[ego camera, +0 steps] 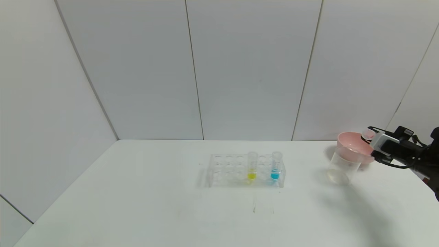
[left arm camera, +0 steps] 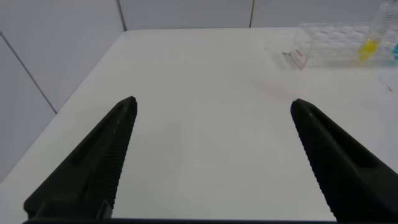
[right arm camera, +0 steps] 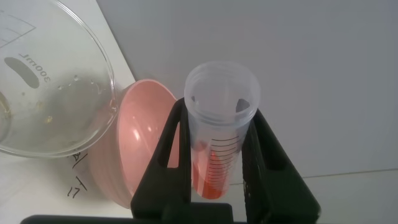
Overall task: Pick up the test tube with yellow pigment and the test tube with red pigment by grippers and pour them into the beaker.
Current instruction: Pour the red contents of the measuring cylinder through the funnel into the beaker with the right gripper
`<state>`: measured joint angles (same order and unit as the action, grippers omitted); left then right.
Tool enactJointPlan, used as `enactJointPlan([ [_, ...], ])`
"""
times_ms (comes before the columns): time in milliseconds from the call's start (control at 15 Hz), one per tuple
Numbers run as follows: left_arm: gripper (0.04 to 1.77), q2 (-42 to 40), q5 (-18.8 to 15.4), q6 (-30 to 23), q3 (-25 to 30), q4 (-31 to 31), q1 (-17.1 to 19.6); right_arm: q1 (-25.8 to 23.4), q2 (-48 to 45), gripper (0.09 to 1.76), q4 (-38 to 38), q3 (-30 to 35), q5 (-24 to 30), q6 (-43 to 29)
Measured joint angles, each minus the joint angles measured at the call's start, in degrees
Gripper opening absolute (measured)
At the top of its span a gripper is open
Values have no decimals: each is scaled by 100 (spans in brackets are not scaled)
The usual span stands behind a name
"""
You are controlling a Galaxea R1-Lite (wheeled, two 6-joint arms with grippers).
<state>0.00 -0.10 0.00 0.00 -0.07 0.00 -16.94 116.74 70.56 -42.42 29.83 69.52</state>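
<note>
The right gripper [right arm camera: 214,158] clamps the test tube with red pigment [right arm camera: 219,127] above the pink bowl [ego camera: 353,143] beside the beaker [ego camera: 342,166], while the test tube with yellow pigment [ego camera: 252,166] stands in the rack [ego camera: 226,169] and the left gripper [left arm camera: 214,165] gapes empty.

White table [ego camera: 137,206]: tube rack [ego camera: 226,169], beaker [ego camera: 343,166], pink bowl [ego camera: 349,142].

Bright, even overhead light; soft shadows beside the beaker [ego camera: 343,165] and rack [ego camera: 245,170]; slight blur.
</note>
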Motion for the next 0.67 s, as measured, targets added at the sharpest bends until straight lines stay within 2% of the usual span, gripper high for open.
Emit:
enactJointPlan([
  [400, 176, 0, 0, 0, 0, 2, 0, -48, -6, 53, 244, 21, 9, 1103],
  [667, 176, 0, 0, 0, 0, 0, 0, 57, -20, 53, 373, 54, 5, 1393],
])
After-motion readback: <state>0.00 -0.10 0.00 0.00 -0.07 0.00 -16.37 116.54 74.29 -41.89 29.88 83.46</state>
